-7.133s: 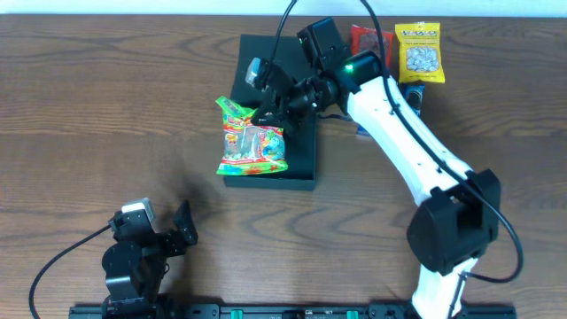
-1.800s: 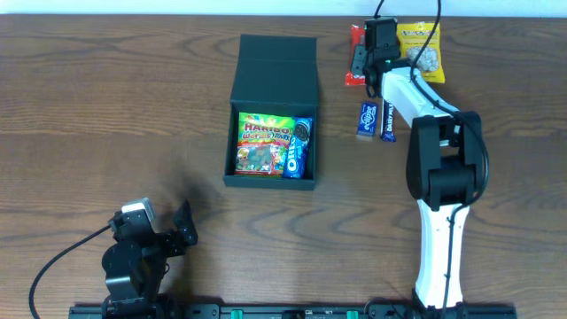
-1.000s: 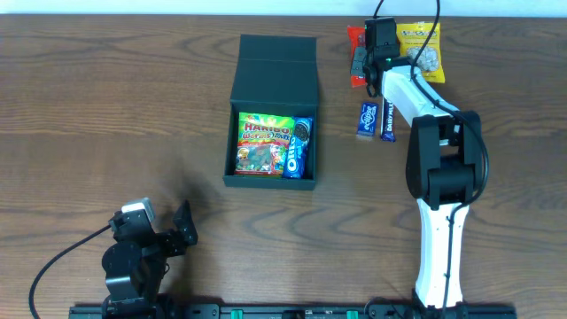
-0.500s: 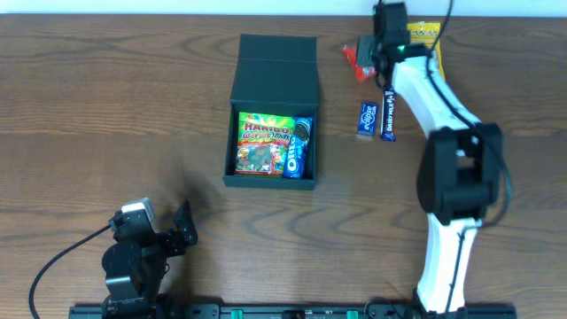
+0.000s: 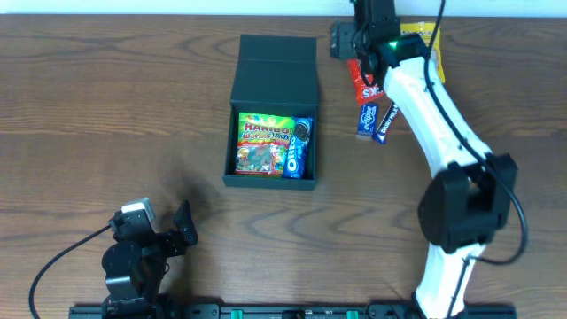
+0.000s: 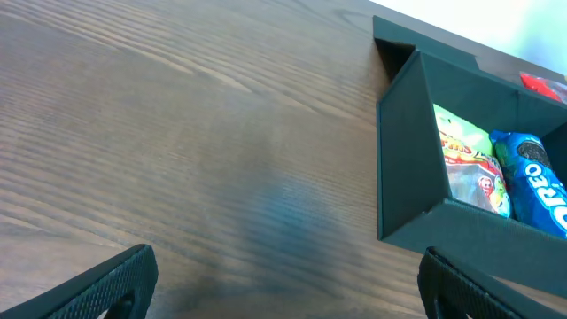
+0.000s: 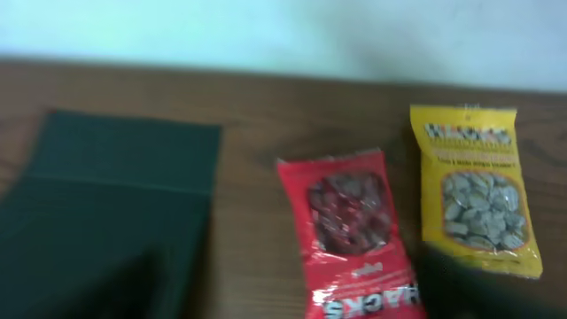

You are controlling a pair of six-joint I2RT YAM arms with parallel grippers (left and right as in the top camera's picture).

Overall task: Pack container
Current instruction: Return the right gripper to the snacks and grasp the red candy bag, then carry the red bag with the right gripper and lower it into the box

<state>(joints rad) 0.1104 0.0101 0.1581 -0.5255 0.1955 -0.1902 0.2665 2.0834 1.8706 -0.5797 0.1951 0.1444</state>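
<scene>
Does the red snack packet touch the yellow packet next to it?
Apart. The right wrist view shows a strip of bare table between the red packet and the yellow packet.

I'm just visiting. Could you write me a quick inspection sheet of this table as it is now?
Surface: brown wood-grain table.
Job's things: container open, lid laid back; Haribo packet and Oreo packet inside. Red packet, yellow packet and blue packets outside, to its right.
Clutter: nothing seen.
Pincers: left pincer open, empty; right pincer near the red packet, grip cannot be told.
Cables: left arm's cable and right arm's cable, both black.
Surroundings: pale wall beyond the table.
</scene>
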